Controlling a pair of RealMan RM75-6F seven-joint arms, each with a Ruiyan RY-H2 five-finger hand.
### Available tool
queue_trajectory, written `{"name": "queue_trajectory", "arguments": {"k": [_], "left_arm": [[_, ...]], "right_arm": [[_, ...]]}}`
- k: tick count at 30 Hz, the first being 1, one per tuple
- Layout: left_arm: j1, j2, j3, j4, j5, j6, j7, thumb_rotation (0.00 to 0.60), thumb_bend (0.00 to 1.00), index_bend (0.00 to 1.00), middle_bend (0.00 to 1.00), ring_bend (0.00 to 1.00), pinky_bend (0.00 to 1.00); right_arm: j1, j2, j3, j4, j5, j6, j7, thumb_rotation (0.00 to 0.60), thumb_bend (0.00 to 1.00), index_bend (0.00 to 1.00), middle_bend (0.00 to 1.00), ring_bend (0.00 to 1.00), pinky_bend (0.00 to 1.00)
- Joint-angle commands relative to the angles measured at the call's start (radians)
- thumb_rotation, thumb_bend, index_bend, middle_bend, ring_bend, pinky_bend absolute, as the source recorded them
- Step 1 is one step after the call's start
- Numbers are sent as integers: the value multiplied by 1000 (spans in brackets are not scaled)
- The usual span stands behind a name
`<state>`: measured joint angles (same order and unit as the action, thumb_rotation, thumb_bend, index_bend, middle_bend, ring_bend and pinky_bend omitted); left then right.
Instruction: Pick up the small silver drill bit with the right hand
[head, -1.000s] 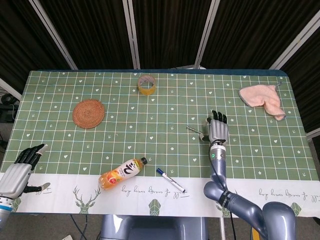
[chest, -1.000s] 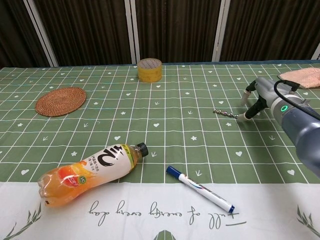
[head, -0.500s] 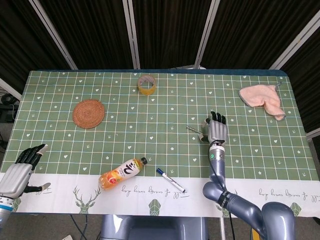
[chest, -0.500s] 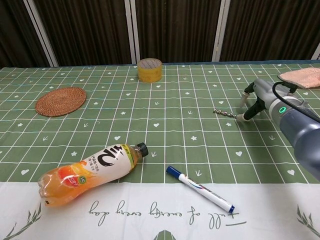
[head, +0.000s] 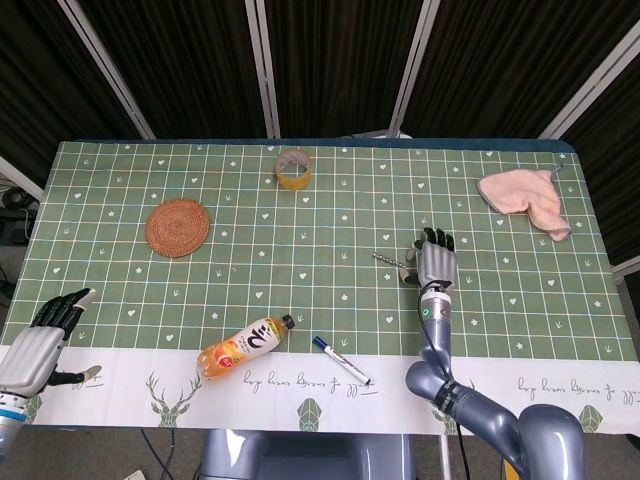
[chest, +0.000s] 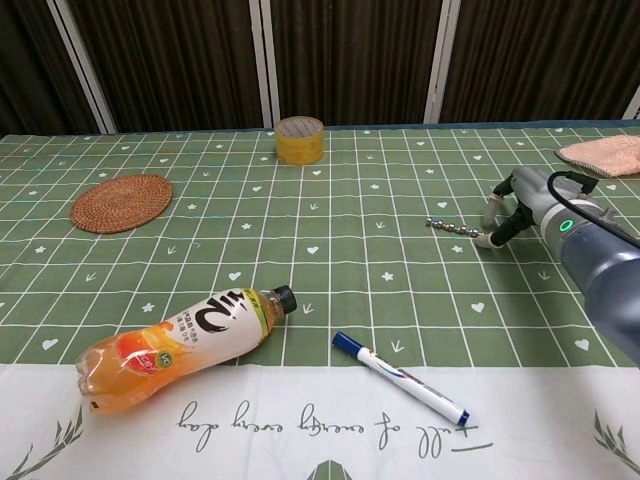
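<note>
The small silver drill bit (head: 388, 259) (chest: 450, 227) lies flat on the green checked tablecloth, right of centre. My right hand (head: 435, 262) (chest: 518, 203) is just right of it, low over the cloth with its fingers apart and bent toward it. One fingertip (chest: 484, 238) stands on the cloth at the bit's right end; whether it touches the bit I cannot tell. The hand holds nothing. My left hand (head: 42, 338) hovers over the table's near left corner with its fingers apart and empty, seen only in the head view.
A yellow tape roll (head: 294, 166) (chest: 300, 139) stands at the far middle. A woven coaster (head: 178, 228) (chest: 121, 202) lies left. An orange drink bottle (head: 245, 347) (chest: 180, 335) and a blue-capped marker (head: 341, 361) (chest: 400, 377) lie near the front edge. A pink cloth (head: 525, 195) (chest: 605, 152) is far right.
My right hand has sunk lower and its fingertip has shifted slightly toward the front, still by the drill bit's right end. The bit and my left hand have not moved.
</note>
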<state>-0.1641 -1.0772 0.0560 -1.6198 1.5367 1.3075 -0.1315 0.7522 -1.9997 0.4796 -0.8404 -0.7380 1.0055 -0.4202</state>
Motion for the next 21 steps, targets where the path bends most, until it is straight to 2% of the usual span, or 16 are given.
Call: {"name": "queue_trajectory", "arguments": {"k": [1,7,14,21], "left_arm": [[0,0,0,0,-1,0,-1,600,77,0,0,0,0],[-1,0,0,-1,-1,-3,-4,600,76,0,0,0,0],[-3,1,0,-3,-4,-8,-7,600,79,0,0,0,0],[-3,2,0,-4,-6,-10,-7,600,79,0,0,0,0]], "right_arm": [[0,-4,-1,9,1,-6,3,600,192,509,105,0,0],[3,-5,1,17,-4,-13,11,600,221,511,105,0,0],[4,-3,0,14,-12,-15,16,600,299,513,105,0,0],[1,-4,-1,11,-6,-19,7,600,312,510,106,0,0]]}}
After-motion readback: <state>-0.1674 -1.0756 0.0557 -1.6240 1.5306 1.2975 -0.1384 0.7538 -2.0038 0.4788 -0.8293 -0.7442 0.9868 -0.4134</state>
